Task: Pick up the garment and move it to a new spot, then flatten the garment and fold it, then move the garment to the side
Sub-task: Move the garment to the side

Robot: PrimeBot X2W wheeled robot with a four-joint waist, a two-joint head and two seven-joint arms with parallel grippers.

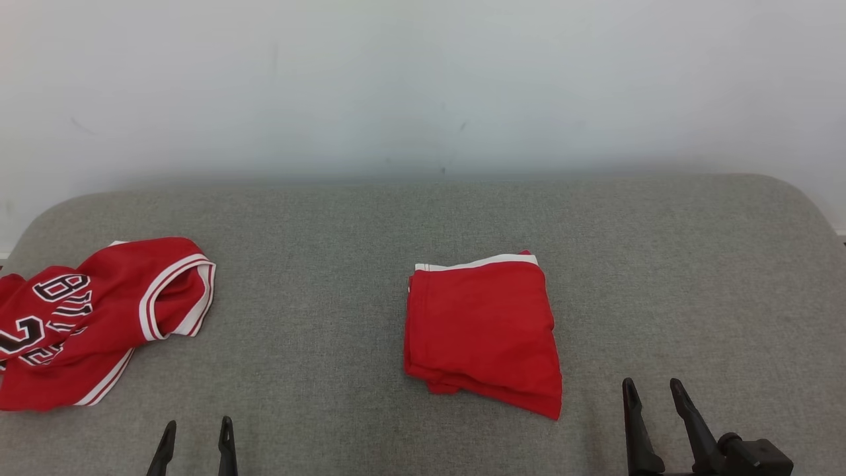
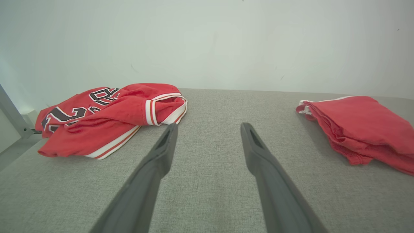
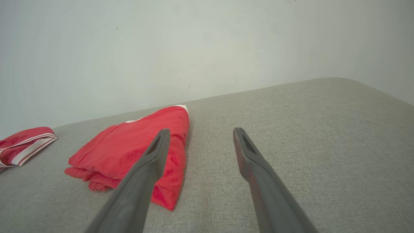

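So the landmark here is the grey padded surface (image 1: 330,264), and everything sits on or over it. The folded red garment (image 1: 482,330) lies pretty much in the middle of that surface, a touch toward its right half. It's a neat-ish stack of layers with a white band along the edge that faces the far side, and the bottom layers peek out a bit at the near edge. Way over at the left end of the surface there's a red jersey (image 1: 99,317), all crumpled. It has white-and-red trim around an open armhole and black lettering and numbers that I can't really read because of the bunching. The two red pieces are well apart, with bare grey fabric between them. The left gripper (image 1: 199,423) hangs over the near edge of the surface, left of centre. Its two dark fingers are spread wide with nothing between them, and it isn't touching any cloth. The right gripper (image 1: 652,383) is over the near edge too, toward the right end and just beside the folded garment's near right corner. Its fingers are also parted and holding nothing. In its wrist view one finger overlaps the red cloth, but I can't tell if it actually touches. A plain pale wall (image 1: 423,86) rises right behind the far edge of the surface.
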